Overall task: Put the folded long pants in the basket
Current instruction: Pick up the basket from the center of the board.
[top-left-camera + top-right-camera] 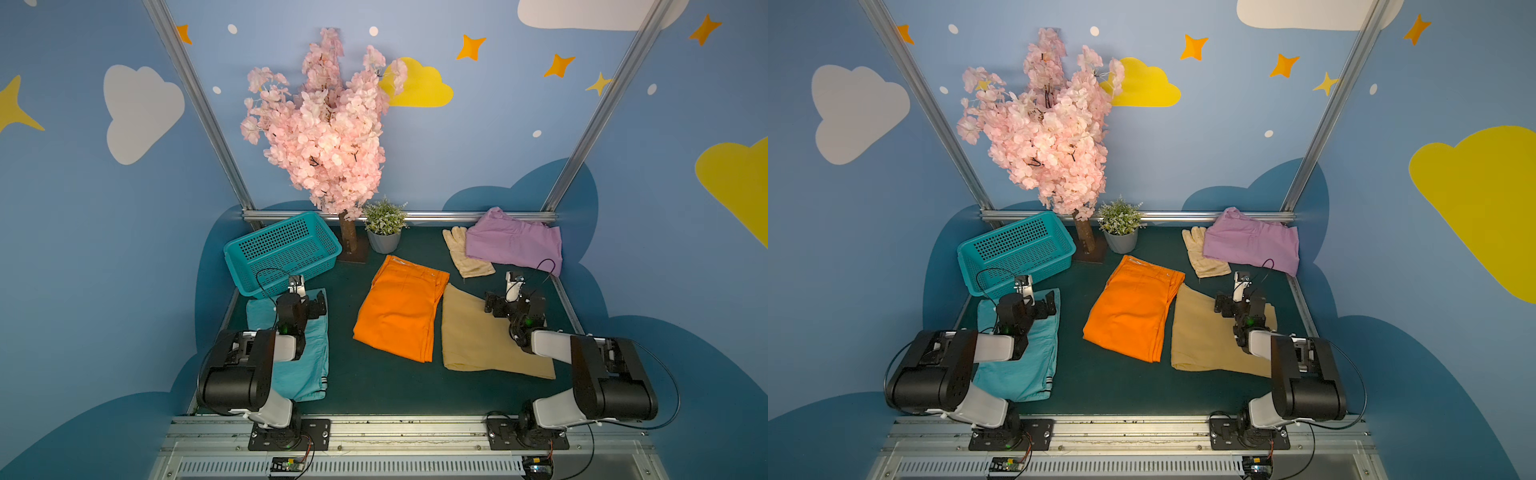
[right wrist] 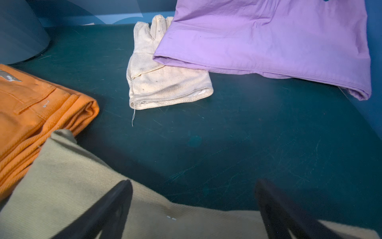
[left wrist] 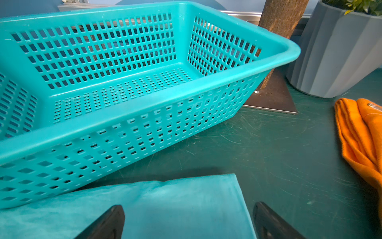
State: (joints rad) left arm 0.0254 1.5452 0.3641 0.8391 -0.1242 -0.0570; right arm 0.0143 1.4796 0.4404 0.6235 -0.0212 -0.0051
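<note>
**Basket empty, first pick not yet made**

The four folded long pants all lie flat on the table (image 1: pixel 374 386). The soft teal pair (image 1: pixel 307 365) sits just before the rigid, perforated basket (image 1: pixel 291 266). The ribbed orange pair (image 1: pixel 399 311) touches the tan twill pair (image 1: pixel 473 336), and the thin lilac pair (image 1: pixel 515 247) lies far right. The left gripper (image 3: pixel 189 205) hangs wide and empty over the teal pair, and the right gripper (image 2: pixel 194 182) hangs likewise over the tan. The next move likely calls for pinching every limp layer, then clearing the rim.
</note>
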